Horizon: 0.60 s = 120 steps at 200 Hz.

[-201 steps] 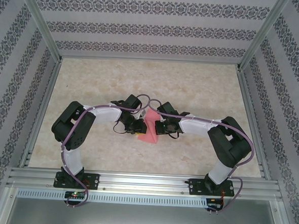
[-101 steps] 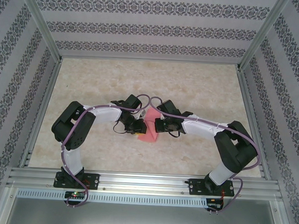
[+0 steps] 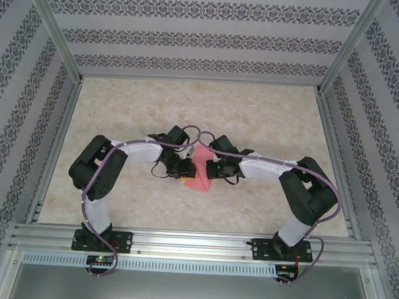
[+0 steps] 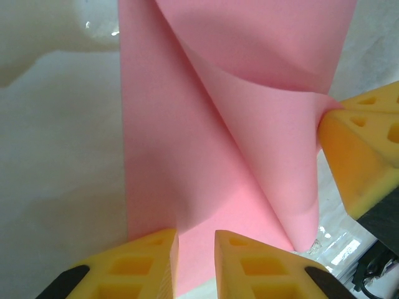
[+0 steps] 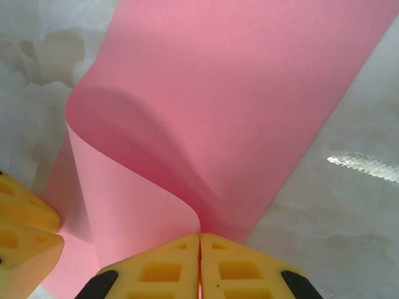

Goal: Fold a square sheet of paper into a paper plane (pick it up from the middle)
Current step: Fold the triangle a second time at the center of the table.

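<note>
The pink sheet of paper (image 3: 199, 178) lies on the table between the two arms as a long folded band. One flap (image 5: 137, 187) is lifted and curls over the flat part (image 4: 168, 156). My right gripper (image 5: 199, 240) is shut on the corner of that flap; its yellow fingers (image 4: 358, 159) also show in the left wrist view. My left gripper (image 4: 196, 249) stands low over the flat end of the paper, jaws a narrow gap apart, with pink paper showing between them. In the top view the left gripper (image 3: 183, 173) and right gripper (image 3: 208, 169) almost meet.
The marble-patterned tabletop (image 3: 269, 120) stretches beyond the arms. Patterned walls and a metal frame (image 3: 50, 147) close it in on three sides. A metal rail (image 3: 194, 243) carries both arm bases at the near edge.
The right arm's elbow swung slightly outward and came back. The paper, its lifted flap and the left gripper stay where they were.
</note>
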Available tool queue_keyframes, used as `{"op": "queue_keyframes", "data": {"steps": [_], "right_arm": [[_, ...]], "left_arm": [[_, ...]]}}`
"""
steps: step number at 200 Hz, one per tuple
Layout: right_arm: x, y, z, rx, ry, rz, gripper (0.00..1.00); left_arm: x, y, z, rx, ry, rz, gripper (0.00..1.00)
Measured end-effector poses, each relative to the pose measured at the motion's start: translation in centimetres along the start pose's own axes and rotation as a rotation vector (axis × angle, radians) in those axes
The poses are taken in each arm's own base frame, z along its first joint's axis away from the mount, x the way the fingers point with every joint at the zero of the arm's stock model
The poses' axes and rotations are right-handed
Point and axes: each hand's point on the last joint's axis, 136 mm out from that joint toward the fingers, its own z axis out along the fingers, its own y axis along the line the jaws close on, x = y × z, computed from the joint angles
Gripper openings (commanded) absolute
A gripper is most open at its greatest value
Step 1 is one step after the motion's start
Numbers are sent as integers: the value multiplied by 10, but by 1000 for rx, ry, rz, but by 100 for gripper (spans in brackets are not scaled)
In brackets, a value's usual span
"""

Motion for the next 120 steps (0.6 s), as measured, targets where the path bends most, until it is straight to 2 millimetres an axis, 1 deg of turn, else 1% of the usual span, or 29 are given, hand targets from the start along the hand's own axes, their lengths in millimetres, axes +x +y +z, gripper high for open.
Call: {"op": "queue_keyframes", "data": {"steps": [38, 88, 120], "right_arm": [[1, 0, 4, -1, 7, 1, 9], [2, 0, 8, -7, 10, 1, 10], [1, 0, 8, -8, 9, 1, 10]], "left_arm": [[-1, -2, -2, 4, -7, 5, 27], [-6, -13, -18, 14, -59, 23, 28], [-10, -16, -23, 17, -85, 1, 28]]}}
